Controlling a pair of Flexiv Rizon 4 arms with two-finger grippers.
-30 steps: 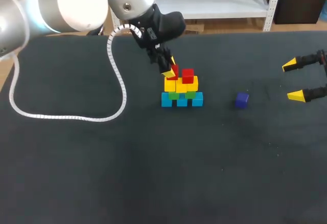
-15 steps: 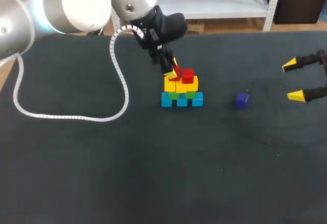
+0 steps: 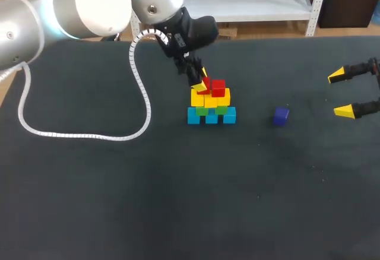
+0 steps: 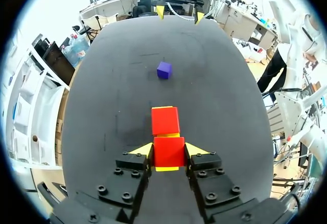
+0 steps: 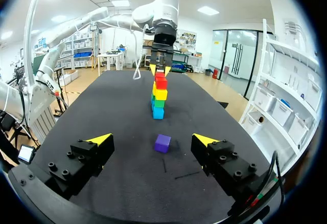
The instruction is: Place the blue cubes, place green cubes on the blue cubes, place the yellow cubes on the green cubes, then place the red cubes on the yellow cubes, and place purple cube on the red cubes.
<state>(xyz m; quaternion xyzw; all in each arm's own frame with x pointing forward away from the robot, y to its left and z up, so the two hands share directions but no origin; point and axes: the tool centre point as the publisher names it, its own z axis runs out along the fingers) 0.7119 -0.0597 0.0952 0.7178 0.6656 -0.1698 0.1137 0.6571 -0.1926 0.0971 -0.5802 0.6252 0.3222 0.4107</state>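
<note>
My left claw (image 3: 199, 78) is closed on a red cube (image 4: 168, 152), one yellow-tipped finger pressed to each side of it, right at the top of the stack near the middle of the desk (image 3: 178, 200). The held cube sits over the yellow cubes (image 3: 211, 100), just beside the other red cube (image 3: 218, 86); from my left wrist view yellow shows beneath its edge, but I cannot tell whether it is fully resting on that layer. Below the yellow row come the green cubes (image 3: 221, 110), and under those the blue cubes (image 3: 211, 117) stand on the desk in a line. The purple cube (image 3: 281, 116) lies alone on the desk, apart from the stack, between it and my right claw (image 3: 341, 94). That claw hangs near the desk's right edge with its fingers spread wide and nothing in them; in my right wrist view the purple cube is just ahead of it, with the stack farther on. A white coiled cable (image 3: 140, 94) trails from my left arm in a loop across the desk.
</note>
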